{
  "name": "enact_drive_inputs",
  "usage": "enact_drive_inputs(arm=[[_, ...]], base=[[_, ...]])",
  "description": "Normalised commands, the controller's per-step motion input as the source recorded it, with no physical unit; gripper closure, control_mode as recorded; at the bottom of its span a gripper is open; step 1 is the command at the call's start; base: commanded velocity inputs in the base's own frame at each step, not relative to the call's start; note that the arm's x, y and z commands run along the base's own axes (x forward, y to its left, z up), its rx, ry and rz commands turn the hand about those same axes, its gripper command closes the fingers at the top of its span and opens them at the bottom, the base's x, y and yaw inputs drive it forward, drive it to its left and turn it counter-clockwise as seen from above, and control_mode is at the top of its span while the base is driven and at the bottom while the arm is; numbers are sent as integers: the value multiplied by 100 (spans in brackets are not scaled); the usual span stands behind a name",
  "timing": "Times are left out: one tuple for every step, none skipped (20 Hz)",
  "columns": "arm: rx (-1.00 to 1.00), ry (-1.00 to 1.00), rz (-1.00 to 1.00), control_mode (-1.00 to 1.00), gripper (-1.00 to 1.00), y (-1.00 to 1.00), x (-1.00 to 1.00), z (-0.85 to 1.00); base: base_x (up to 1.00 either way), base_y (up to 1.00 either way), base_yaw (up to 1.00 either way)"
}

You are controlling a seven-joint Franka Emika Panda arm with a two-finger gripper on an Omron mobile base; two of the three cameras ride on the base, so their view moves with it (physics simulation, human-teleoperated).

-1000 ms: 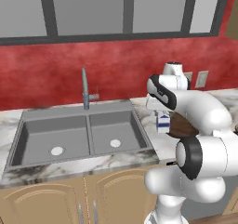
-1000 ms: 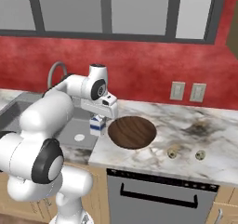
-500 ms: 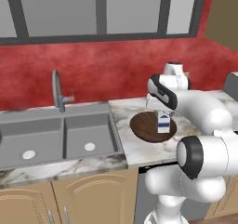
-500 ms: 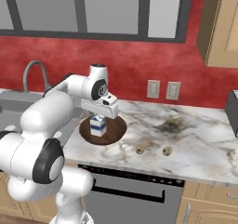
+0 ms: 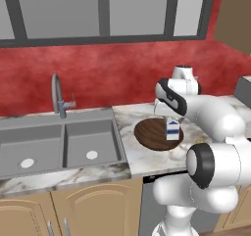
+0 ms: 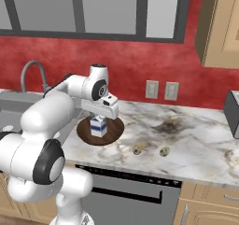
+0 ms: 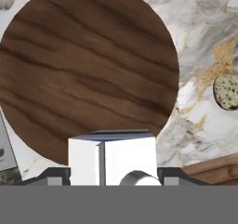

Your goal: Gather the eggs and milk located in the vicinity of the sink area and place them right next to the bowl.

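At the far left of the left base view the sink area lies with its basins bare and its faucet at the back edge, well apart from where the work is now. Moving right to the centre of that view, the bowl sits on the marble counter, and the milk hangs at its right rim under the gripper, whose fingers are pinched on the top of the carton. In the right base view the same group sits left of centre: the milk appears over the bowl rather than beside it, though whether it is resting or just above is hard to tell. The hand view agrees, with the carton at bottom centre between the finger tips and the brown disc of the bowl spreading above it. Further right, the two eggs already lie on the counter, near the bowl and just apart from each other. So the step in hand looks like the placing of the milk, the last item. The next move calls for shifting the carton sideways off the bowl onto bare counter just beside the rim, keeping it upright, lowering it until it stands, and only then spreading the fingers.
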Motion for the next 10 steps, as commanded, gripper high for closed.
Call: enact_drive_inputs(arm=[[0,0,0,100,100,0,0,0],[0,0,0,100,100,0,0,0],[0,0,0,100,100,0,0,0],[0,0,0,100,100,0,0,0],[0,0,0,100,100,0,0,0],[0,0,0,100,100,0,0,0],[0,0,0,100,100,0,0,0],[0,0,0,100,100,0,0,0],[0,0,0,100,100,0,0,0],[0,0,0,-100,100,0,0,0]], base=[[26,-26,3],[29,-28,4],[29,-35,6],[26,-35,5],[23,-26,4],[15,-16,1],[11,-8,2],[9,0,1],[3,0,1],[0,0,0]])
